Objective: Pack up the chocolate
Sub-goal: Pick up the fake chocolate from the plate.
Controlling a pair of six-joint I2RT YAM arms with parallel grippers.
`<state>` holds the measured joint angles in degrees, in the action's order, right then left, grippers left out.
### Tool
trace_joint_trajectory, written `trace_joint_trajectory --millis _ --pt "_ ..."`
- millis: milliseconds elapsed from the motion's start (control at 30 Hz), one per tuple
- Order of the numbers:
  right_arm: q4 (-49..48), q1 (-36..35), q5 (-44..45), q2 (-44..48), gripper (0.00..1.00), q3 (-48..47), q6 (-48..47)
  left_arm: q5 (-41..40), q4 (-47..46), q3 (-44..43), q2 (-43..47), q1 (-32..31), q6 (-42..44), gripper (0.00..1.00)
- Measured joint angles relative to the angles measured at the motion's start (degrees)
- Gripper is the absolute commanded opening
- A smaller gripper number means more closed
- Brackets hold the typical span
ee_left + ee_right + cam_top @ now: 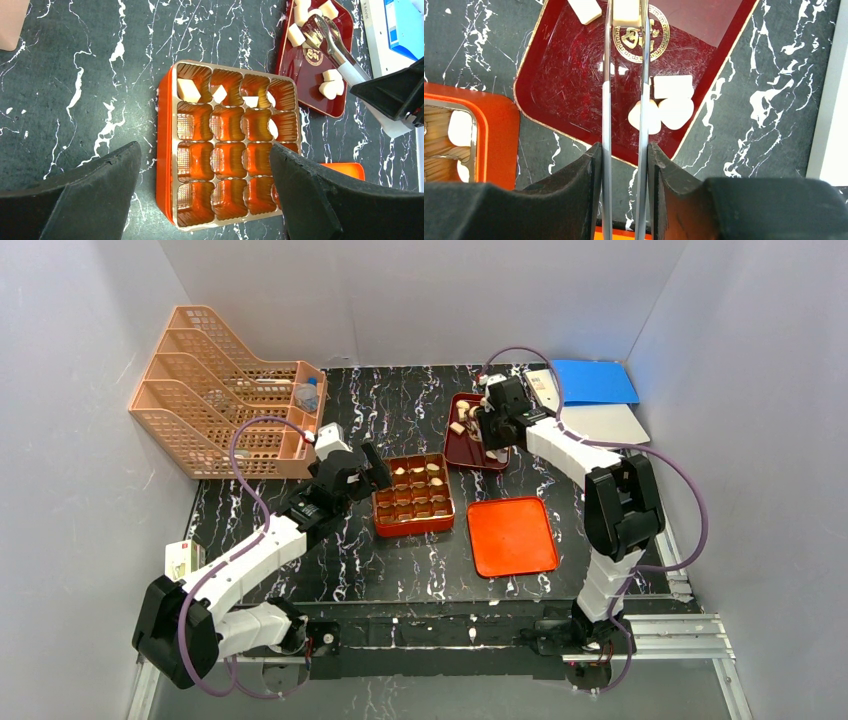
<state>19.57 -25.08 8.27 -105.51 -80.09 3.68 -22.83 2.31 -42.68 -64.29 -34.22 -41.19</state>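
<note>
Picking step in hand; a firmer squeeze, a lift and a carry leftward are judged to be called for next.

On the left, the left gripper (205, 155) is held spread wide over the orange-red compartmented plastic box (165, 150) on the black marbled table (75, 75); a few far cells are filled. To the right, the right gripper (624, 155) is clamped on slim metal tongs (607, 100), whose tips bracket a pale cream chocolate piece (626, 12) toward the far end of the dark red shallow tray (574, 90).

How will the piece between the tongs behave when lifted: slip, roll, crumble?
The piece looks blocky and flat-sided, so it probably won't roll. The tongs are thin, smooth metal, so it may slip if the squeeze eases. It is small, likely light; a hard pinch could mark it.
</note>
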Motion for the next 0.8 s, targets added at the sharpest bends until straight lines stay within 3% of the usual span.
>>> trace_joint_trajectory --millis 567,667,800 --pt "1.38 0.00 0.09 6.84 0.01 0.44 0.87 -0.02 1.27 -0.02 1.11 0.00 -0.46 0.97" --pt "1.42 0.00 0.09 7.04 0.17 0.72 0.90 0.00 1.42 -0.02 1.36 0.00 -0.61 0.97" --pt "1.97 0.00 -0.15 7.17 0.30 1.55 1.07 0.00 1.64 -0.02 1.53 0.00 -0.85 0.97"
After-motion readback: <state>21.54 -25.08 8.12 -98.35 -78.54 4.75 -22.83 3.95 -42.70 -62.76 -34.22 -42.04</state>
